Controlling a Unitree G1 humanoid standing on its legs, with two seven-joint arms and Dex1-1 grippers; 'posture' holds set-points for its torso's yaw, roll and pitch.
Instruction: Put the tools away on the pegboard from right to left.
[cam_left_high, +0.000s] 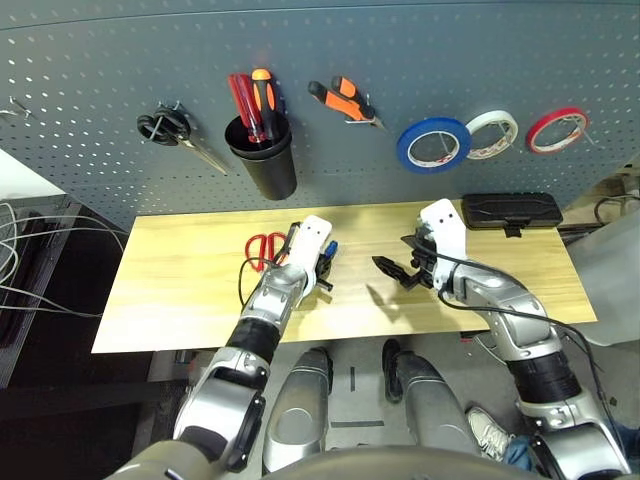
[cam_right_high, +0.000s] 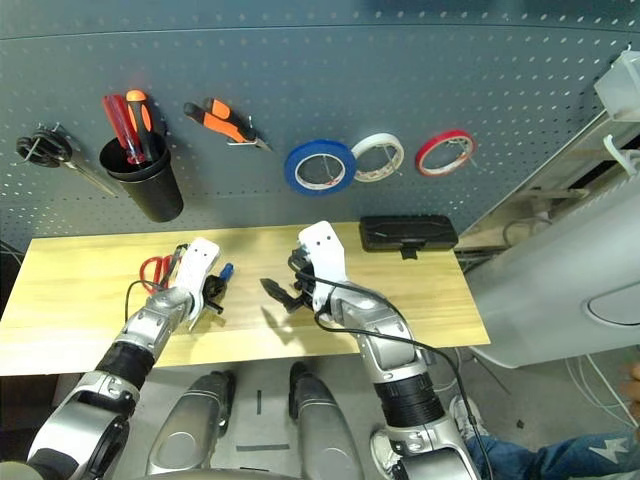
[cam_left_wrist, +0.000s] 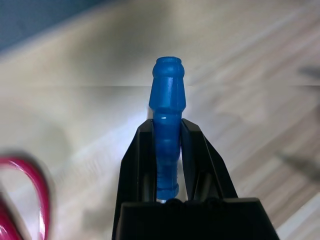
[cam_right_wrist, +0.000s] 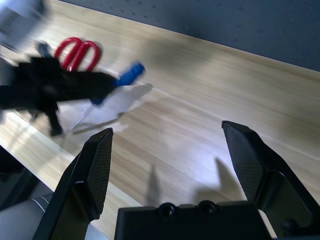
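Between left gripper (cam_left_wrist: 169, 150) fingers, blue-handled screwdriver (cam_left_wrist: 167, 117), handle end outward

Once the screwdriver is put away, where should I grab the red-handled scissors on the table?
Probably at the shank just past the two red loops. The red-handled scissors lie flat on the table, so come straight down from above. The left gripper, holding the blue-handled screwdriver, sits right beside them and hides the blade end. The right gripper hangs open, farther off.

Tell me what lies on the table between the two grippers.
Only bare wood: the head views show nothing between the left gripper, shut on the blue-handled screwdriver, and the open right gripper.
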